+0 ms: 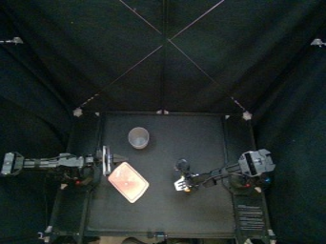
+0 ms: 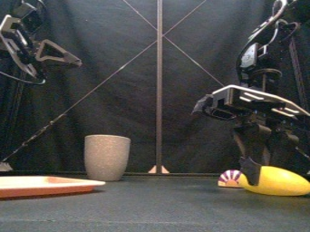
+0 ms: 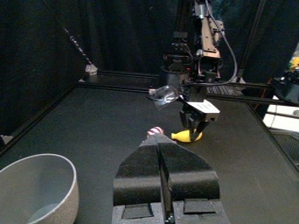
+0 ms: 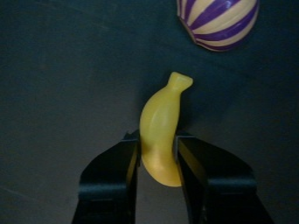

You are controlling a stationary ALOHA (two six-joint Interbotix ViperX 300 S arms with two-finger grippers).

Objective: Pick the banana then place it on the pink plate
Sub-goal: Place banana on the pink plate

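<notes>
A small black table [image 1: 166, 129] is seen inside a booth closed by a black back curtain [image 1: 166, 57] and black side curtains. The table surface is dark, flat and matte.

Four loose things are counted on it: one banana [image 4: 166, 109], one purple-and-white striped toy [image 4: 219, 19], one tall grey speckled cup [image 2: 107, 157] and one flat pink tray [image 2: 43, 186]. Two arms are present, one entering from each side.

The banana is found right of the table's middle, toward the front, well apart from the pink tray. It appears to lie on the surface in the front view. It is pinched at its thicker end by the right gripper [image 4: 159, 140], with one jaw pressed against each side. The striped toy is placed near the banana's stem end, with a gap shown between them in the right wrist view.

The pink tray is set on the front left part of the table. The cup is stood upright behind it, toward the back, and apart from it.

The left gripper [image 3: 163, 153] is held at the table's left side, raised well above the surface in the front view. Its jaws are pressed together with nothing between them.
</notes>
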